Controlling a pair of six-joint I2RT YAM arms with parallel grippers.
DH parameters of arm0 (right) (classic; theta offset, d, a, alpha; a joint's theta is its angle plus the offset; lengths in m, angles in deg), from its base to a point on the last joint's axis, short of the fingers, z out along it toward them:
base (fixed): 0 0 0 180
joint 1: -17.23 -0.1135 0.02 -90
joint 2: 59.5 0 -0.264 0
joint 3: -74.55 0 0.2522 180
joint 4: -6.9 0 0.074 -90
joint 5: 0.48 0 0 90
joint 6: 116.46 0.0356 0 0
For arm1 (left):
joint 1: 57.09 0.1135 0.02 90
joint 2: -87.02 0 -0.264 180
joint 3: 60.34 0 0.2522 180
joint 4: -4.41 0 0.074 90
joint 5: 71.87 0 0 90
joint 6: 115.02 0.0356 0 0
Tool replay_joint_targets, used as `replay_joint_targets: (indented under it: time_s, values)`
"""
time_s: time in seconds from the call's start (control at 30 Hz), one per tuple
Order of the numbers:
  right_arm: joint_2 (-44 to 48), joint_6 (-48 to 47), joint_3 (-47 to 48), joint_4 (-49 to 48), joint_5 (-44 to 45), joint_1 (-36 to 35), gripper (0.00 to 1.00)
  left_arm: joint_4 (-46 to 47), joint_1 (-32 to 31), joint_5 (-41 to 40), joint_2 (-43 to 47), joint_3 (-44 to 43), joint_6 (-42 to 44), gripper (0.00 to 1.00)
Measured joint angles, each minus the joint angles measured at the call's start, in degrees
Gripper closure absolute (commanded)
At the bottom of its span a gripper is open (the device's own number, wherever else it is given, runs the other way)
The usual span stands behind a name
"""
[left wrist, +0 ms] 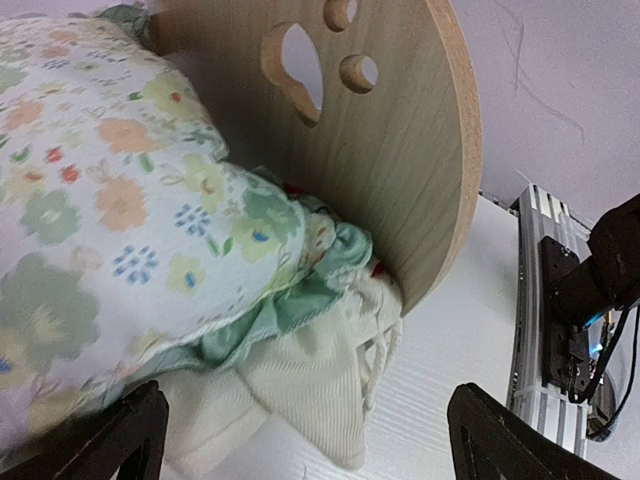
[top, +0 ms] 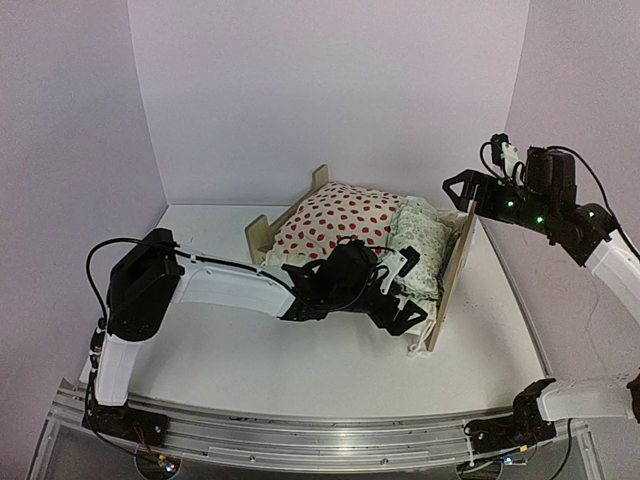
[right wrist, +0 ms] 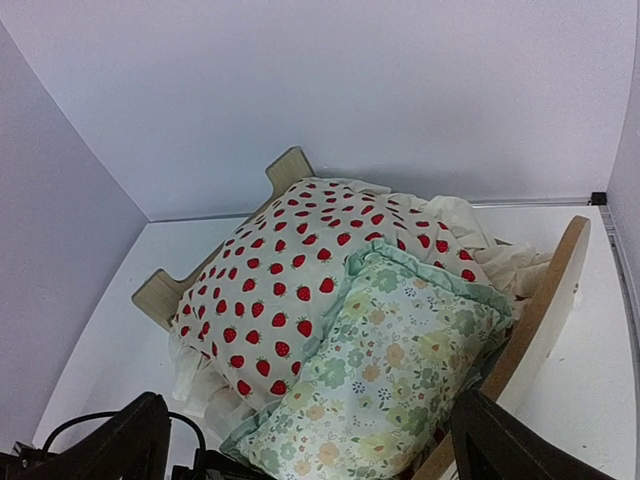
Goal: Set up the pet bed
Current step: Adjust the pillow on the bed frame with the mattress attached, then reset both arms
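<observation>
1. Left jaws [top: 408, 292]: spread wide and gripping nothing, low at the near side of the pet bed [top: 262, 237]. In the left wrist view the fingertips [left wrist: 130, 430] stand well apart, with only a cream fabric hem [left wrist: 310, 380] lying ahead of them.
2. Pet bed sits on the tabletop [top: 250, 350], directly ahead of the left jaws and below and to the left of the right jaws. The low footboard is on the far-left end. The arched headboard [left wrist: 400, 150] with its paw cutout is just ahead and right of the left jaws.
3. Strawberry cushion [top: 335, 220] fills the frame beyond the left jaws. The base under it is hidden.
4. Floral pillow [top: 425, 240] lies on the cushion's headboard end, leaning against the headboard, just above the left jaws.
5. Right jaws [top: 460, 190]: open, empty, raised beside the top of the headboard and touching nothing that shows.
6. Progress, as a judgement: nearly done, with cushion and pillow both in the frame. Left to do: the cream fabric bunches out at the near headboard corner and may want tucking, and both arms have yet to pull clear.
</observation>
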Motion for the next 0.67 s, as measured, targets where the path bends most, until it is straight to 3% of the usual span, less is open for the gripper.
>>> replay_joint_targets:
  time_s: [0.2, 0.43, 0.67]
  values:
    - [0.6, 3.8, -0.1, -2.1, -4.4, 0.0, 0.02, -5.8, 0.1, -5.1, 14.5, 4.8, 0.9, 0.00]
    - [8.7, 8.4, -7.7, -5.0, -11.5, 0.0, 0.02, -8.8, 0.5, -17.3, 40.4, 18.3, 2.3, 0.00]
    - [12.4, 10.5, -14.4, -6.2, -16.2, 0.0, 0.02, -14.0, 1.5, -27.2, 56.5, 31.3, 2.1, 0.00]
